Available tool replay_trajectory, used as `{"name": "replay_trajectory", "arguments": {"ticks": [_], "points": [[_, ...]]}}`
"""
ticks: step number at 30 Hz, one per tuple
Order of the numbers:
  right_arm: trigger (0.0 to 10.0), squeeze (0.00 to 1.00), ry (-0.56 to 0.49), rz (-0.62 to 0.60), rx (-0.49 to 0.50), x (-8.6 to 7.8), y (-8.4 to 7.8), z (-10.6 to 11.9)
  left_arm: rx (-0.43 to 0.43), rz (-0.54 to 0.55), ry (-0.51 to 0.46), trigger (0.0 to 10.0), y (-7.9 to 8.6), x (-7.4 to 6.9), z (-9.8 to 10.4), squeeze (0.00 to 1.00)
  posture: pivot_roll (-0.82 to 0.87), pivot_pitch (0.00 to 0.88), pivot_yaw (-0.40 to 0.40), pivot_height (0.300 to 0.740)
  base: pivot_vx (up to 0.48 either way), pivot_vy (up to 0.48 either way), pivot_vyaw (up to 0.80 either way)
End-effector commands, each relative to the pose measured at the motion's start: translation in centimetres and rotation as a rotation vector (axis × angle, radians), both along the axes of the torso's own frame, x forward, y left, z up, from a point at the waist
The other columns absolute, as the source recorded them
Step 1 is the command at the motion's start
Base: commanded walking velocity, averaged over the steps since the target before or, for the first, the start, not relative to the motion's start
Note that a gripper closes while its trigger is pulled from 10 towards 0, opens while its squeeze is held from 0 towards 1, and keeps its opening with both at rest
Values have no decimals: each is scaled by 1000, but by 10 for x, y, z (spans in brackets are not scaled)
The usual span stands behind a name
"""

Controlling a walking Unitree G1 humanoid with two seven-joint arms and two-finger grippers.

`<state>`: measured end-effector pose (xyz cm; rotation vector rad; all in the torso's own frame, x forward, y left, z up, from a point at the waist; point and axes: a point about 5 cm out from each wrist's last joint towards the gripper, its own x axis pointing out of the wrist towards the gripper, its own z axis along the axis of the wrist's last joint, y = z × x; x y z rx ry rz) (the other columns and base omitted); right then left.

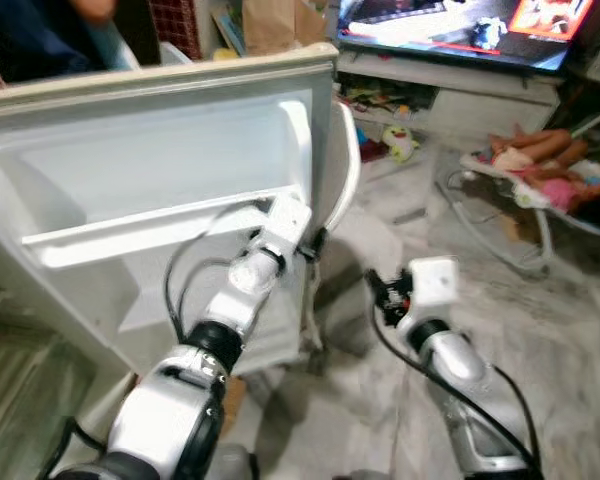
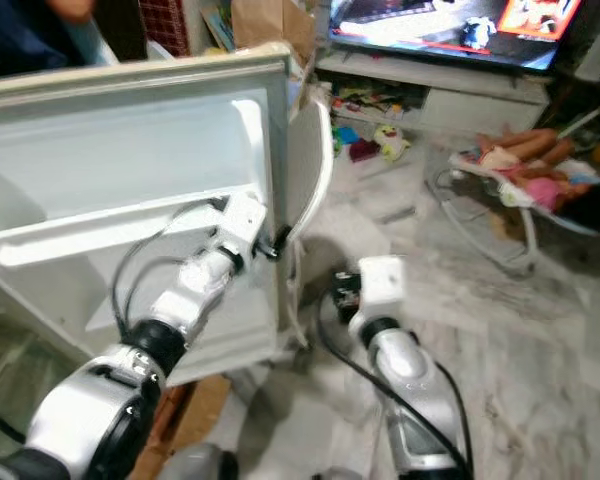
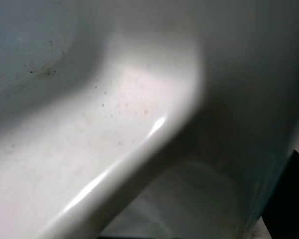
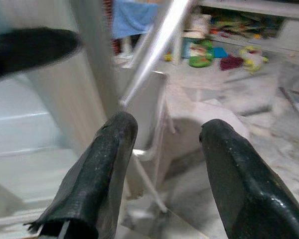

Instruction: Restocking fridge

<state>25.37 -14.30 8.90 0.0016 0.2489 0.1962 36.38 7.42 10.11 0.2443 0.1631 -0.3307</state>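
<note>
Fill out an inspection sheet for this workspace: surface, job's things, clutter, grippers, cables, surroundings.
Surface: pale marble-look floor.
Job's things: fridge door open, its inner shelf bare; food to stock: nothing seen.
Clutter: toys on the floor by the TV stand.
Grippers: left gripper at the door's edge, fingers hidden; right gripper open, holding nothing, near the door.
Cables: black cables looped along both forearms.
Surroundings: TV on, baby bouncer with a child.

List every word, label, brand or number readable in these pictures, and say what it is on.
None can be read.
The TV screen shows bright graphics, too blurred to read.
The fridge door and its shelf, by the left gripper, carry no visible label.
The right gripper shows no marking.
</note>
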Motion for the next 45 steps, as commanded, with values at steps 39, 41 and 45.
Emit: {"name": "replay_trajectory", "arguments": {"ticks": [39,41,45], "points": [[10000,0,-57,109,84,-1,4,11,-120,285,-205,10000,74,-62,17,0,44,29,-7,740,44,0,0],[10000,0,-58,112,85,-1,5,12,-111,285,-182,10000,75,-66,13,0,44,28,-6,740,0,0,0],[10000,0,-66,122,93,-1,6,13,-91,287,-161,10000,76,-70,11,0,41,26,-5,740,0,0,0]]}}
